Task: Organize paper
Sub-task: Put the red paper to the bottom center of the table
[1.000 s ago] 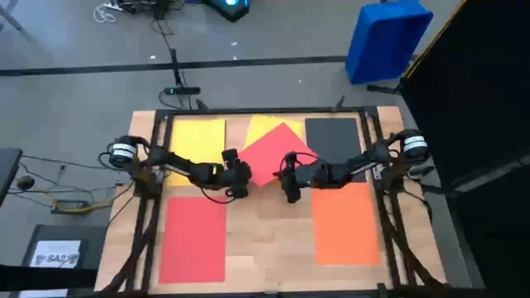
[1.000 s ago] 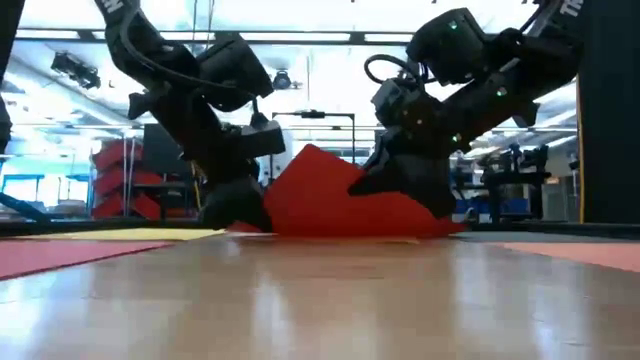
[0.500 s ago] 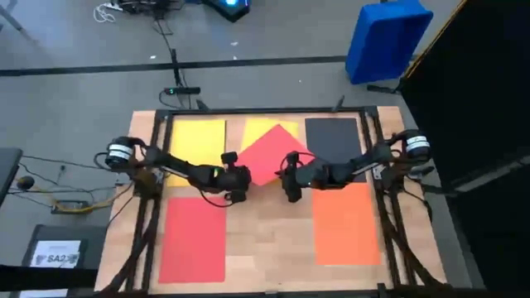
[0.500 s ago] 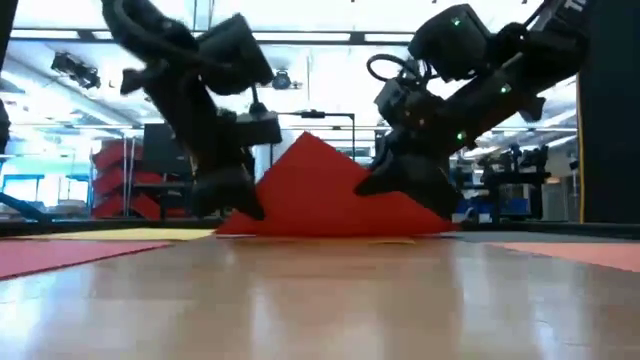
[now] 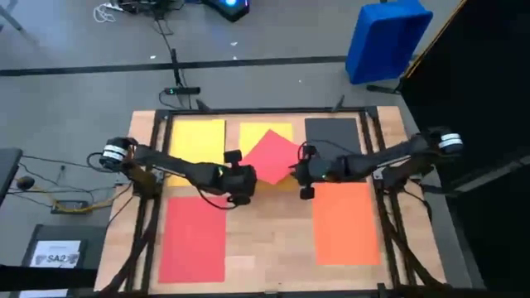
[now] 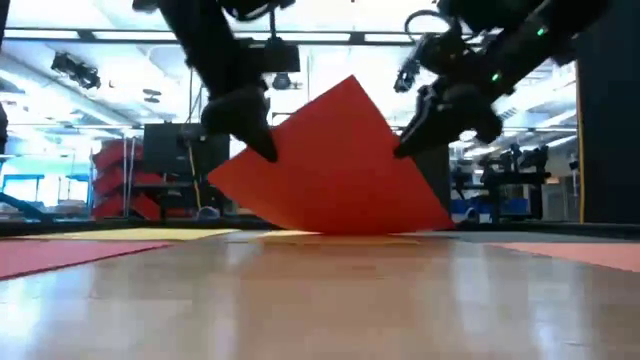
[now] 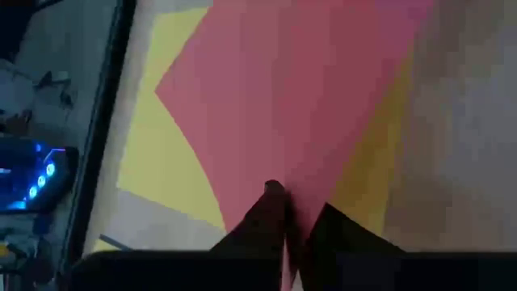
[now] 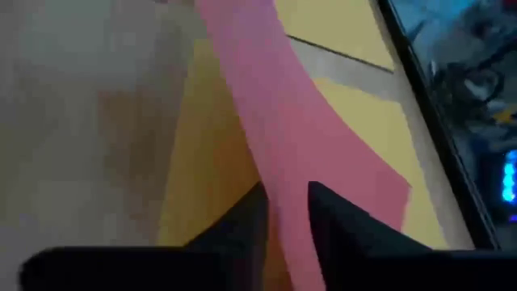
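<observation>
Red sheet (image 5: 270,156), letter-size, thin: held off the table at mid-back, rotated to a diamond over a yellow sheet (image 5: 267,132). In the low view it hangs tilted, one lower edge close to or brushing the tabletop, the upper corner raised. Probable reason: it lies crooked across another colour and must be lifted clear before it can be squared or moved to a place of its own.

Left gripper (image 5: 241,180): at the sheet's near-left corner, jaws pressed together on the paper's edge; the left wrist view shows the two dark fingers (image 7: 266,212) closed with the red sheet pinched between them. This end appears to carry the sheet.

Right gripper (image 5: 300,171): at the sheet's right corner. The right wrist view shows its fingers (image 8: 327,208) either side of the red edge with a gap between them; they have let go.

Remaining paper, all flat on the wooden table (image 5: 265,219):
- yellow sheet (image 5: 197,139), back left
- dark grey sheet (image 5: 331,136), back right
- red sheet (image 5: 193,238), front left
- orange sheet (image 5: 344,222), front right

Each lies square and apart from the others, which suggests a grid by colour, with the held sheet the one out of order.
</observation>
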